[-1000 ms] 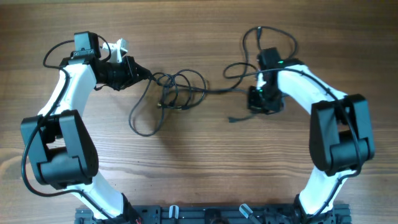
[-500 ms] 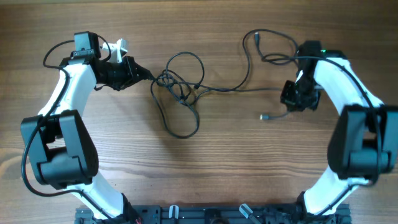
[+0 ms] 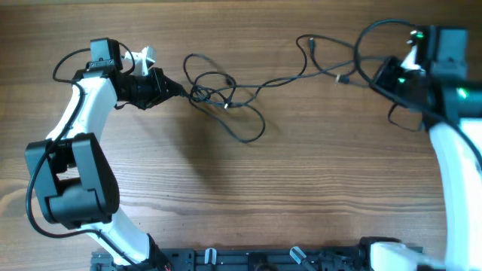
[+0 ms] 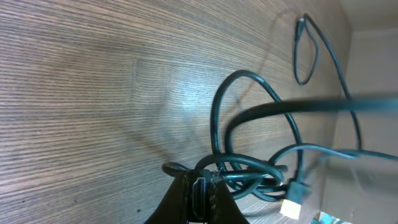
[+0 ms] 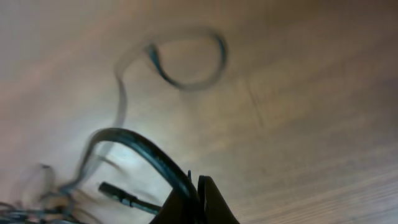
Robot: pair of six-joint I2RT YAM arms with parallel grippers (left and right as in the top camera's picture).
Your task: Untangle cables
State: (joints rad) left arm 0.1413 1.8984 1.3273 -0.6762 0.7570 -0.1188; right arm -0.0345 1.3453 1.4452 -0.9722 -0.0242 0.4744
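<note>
The left gripper (image 3: 179, 91) is clenched on the cables (image 3: 242, 105) at their knot (image 3: 202, 95), which sits right at its fingertips. In the left wrist view the left gripper (image 4: 200, 186) has its jaws pressed together, with several black strands of the knot (image 4: 245, 167) bunched against the tips.

From the left gripper the cables spread across the wooden desk (image 3: 301, 188) toward the other arm. Small loops stand just past the tips. One larger loop lies out on the side toward the robot's base. A single strand runs on, drawn fairly straight, far from the left gripper. Beyond that strand, on the side away from the base, lies a loop ending in a small plug (image 3: 311, 43).

The right gripper (image 3: 379, 80) is well apart from the left gripper, across the desk, and grasps the far stretch of the cables. The right wrist view shows the right gripper (image 5: 196, 186) closed on a black strand of the cables (image 5: 155, 155) that arches out of its tips; the picture is blurred. From above it cannot be told whether the strand between the two grippers touches the desk.
</note>
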